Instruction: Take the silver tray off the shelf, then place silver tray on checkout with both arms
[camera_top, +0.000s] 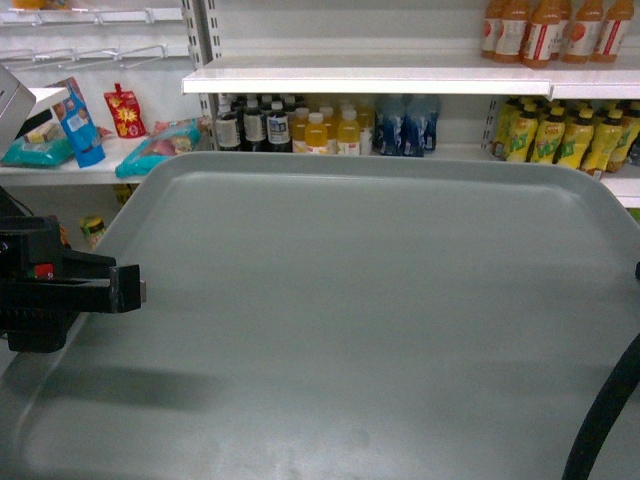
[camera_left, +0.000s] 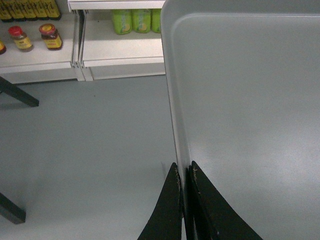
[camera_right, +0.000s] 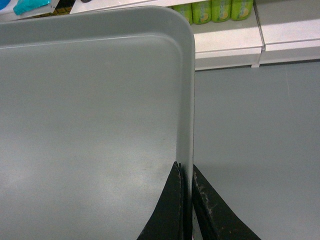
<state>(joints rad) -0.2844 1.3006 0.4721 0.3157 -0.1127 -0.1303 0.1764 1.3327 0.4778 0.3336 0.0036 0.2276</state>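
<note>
Head view shows the silver tray (camera_top: 360, 310), smooth, dull grey, with round corners, held up in front of shelves of bottles (camera_top: 320, 125). The wrist views show the grip: the left gripper (camera_left: 185, 172) and right gripper (camera_right: 185, 172) each pinch the tray's thin rim between black fingers, above the grey floor (camera_left: 90, 150).

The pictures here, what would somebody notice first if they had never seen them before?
The big grey tray fills almost the whole head view, held up in the air in front of the shop shelves. The left hand pinches its left rim and the right hand pinches its right rim. Behind it, rows of yellow drink bottles stand on a shelf.
</note>
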